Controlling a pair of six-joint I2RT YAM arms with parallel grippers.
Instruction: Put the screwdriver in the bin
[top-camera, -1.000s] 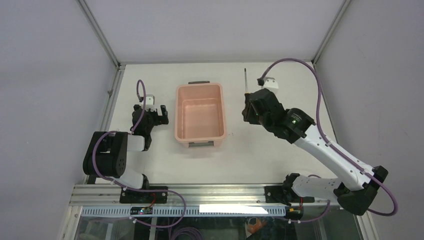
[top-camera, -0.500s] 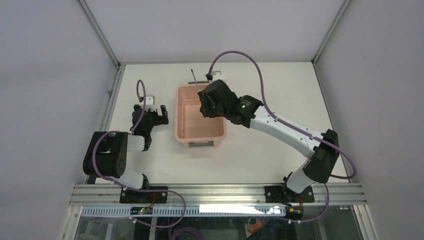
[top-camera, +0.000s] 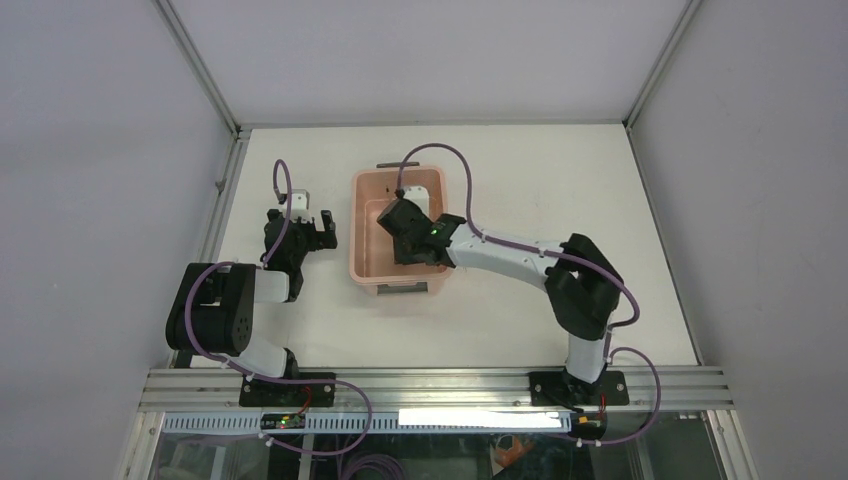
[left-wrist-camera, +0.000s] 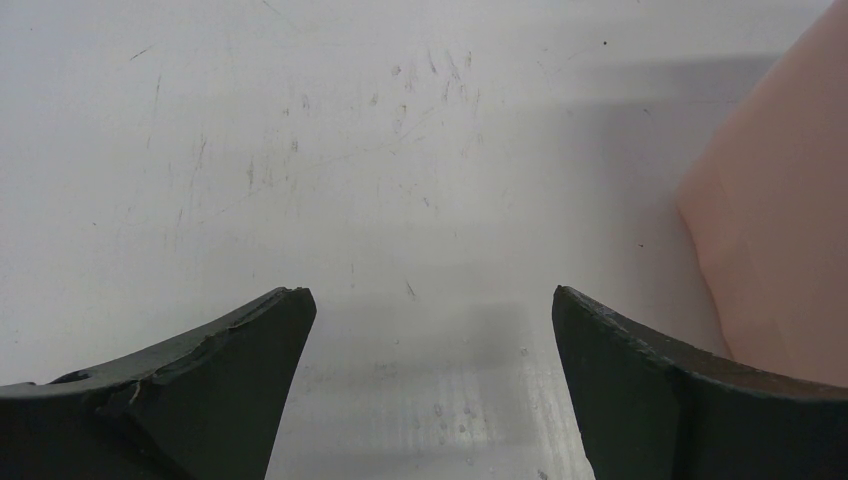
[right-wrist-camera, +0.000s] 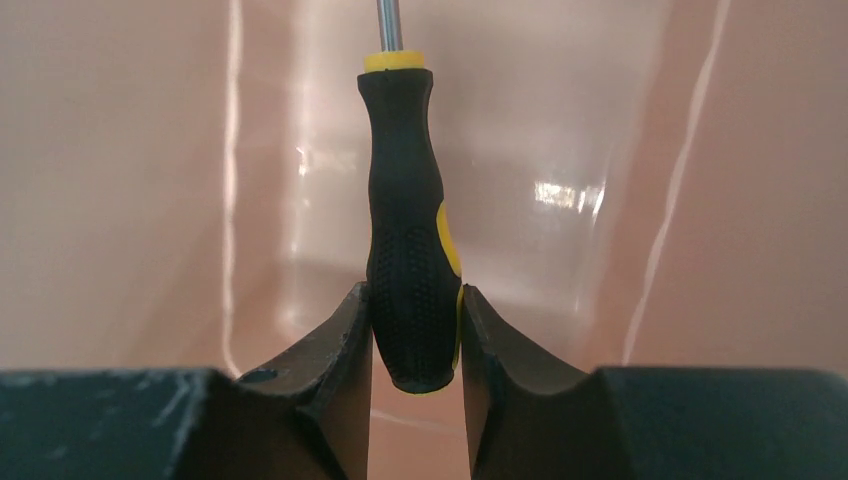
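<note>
Bin (top-camera: 357, 228) pink; right hand (right-wrist-camera: 413, 292) inside it, clamping screwdriver (right-wrist-camera: 405, 230) handle; left hand (left-wrist-camera: 430, 293) open beside bin.

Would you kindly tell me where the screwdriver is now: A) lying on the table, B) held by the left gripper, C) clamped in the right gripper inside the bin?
C: the right gripper pinches the screwdriver by its handle, with the pink walls of the bin around it.

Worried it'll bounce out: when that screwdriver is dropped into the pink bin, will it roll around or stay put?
Likely stiff and light: the screwdriver is slim, pinched by the right gripper at its handle's end alone. The rounded handle may roll briefly, but the bin's walls should contain it.
</note>
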